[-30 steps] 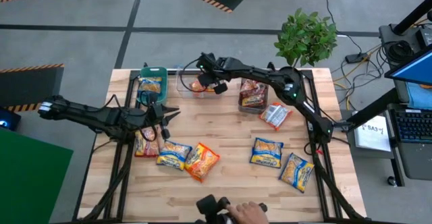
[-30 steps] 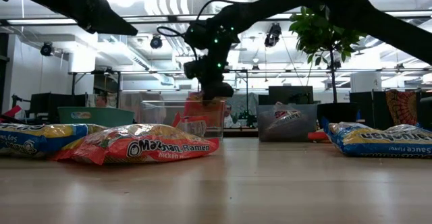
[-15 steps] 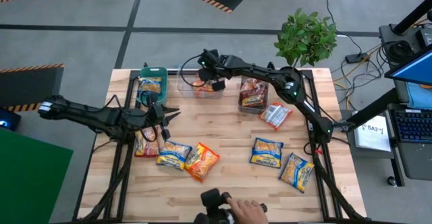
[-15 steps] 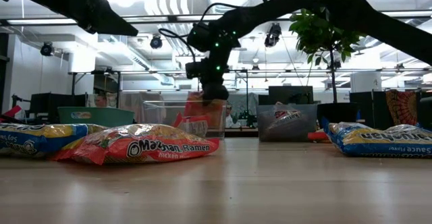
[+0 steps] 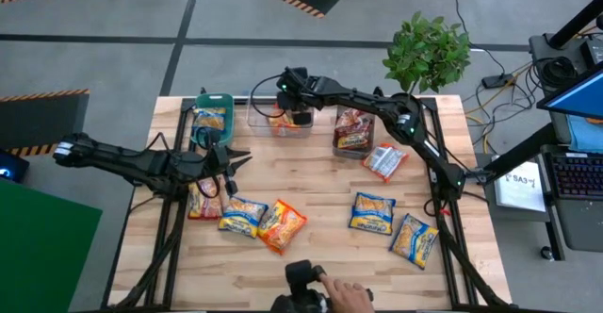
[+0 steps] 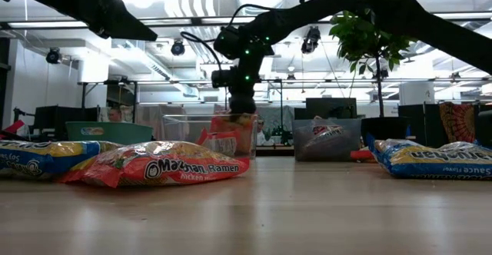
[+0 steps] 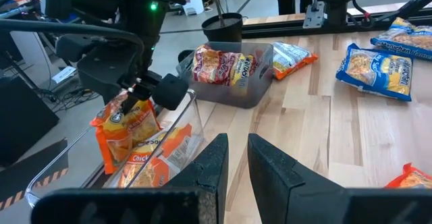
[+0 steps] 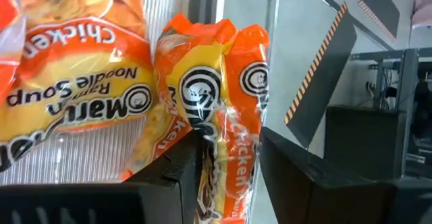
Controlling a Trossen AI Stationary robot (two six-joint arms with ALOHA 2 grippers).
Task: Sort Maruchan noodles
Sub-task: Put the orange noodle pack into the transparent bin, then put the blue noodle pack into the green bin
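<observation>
Noodles (image 5: 243,215) — wooden table (image 5: 320,176), workshop

The pale, wood-grained plank surface (image 5: 311,176) carries crinkly plastic noodle packets. Two blue-and-yellow flat packets (image 5: 372,212) (image 5: 415,238) lie on the right-hand side; another blue-and-yellow packet (image 5: 242,216) lies beside an orange-and-red packet (image 5: 282,226). The small teal plastic bin (image 5: 213,101) holds a yellow-and-blue packet (image 5: 209,119). The clear plastic bin (image 7: 190,126) holds orange packets with yellow panels and white lettering (image 8: 74,102). The grey bin (image 7: 250,89) holds dark red packets (image 7: 223,63). Both arms are black; the leafy potted plant (image 5: 429,51) is green.
</observation>
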